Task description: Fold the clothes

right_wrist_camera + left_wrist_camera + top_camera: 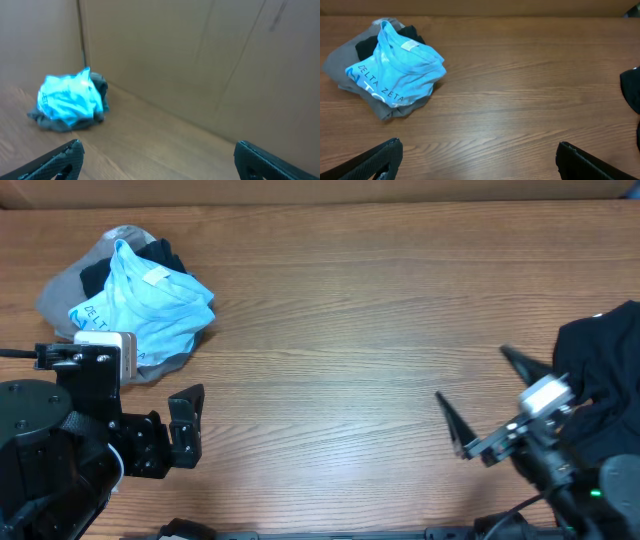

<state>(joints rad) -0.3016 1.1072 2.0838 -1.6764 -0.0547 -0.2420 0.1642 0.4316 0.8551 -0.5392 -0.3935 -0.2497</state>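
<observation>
At the far-left corner, I'd pinch the blue T-shirt alone; left gripper and right gripper gape empty.

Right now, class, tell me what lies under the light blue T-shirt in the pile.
A grey garment shows beneath the light blue T-shirt along its left and lower edges; a black garment peeks out at its top. Whatever lies under its middle is covered.
</observation>
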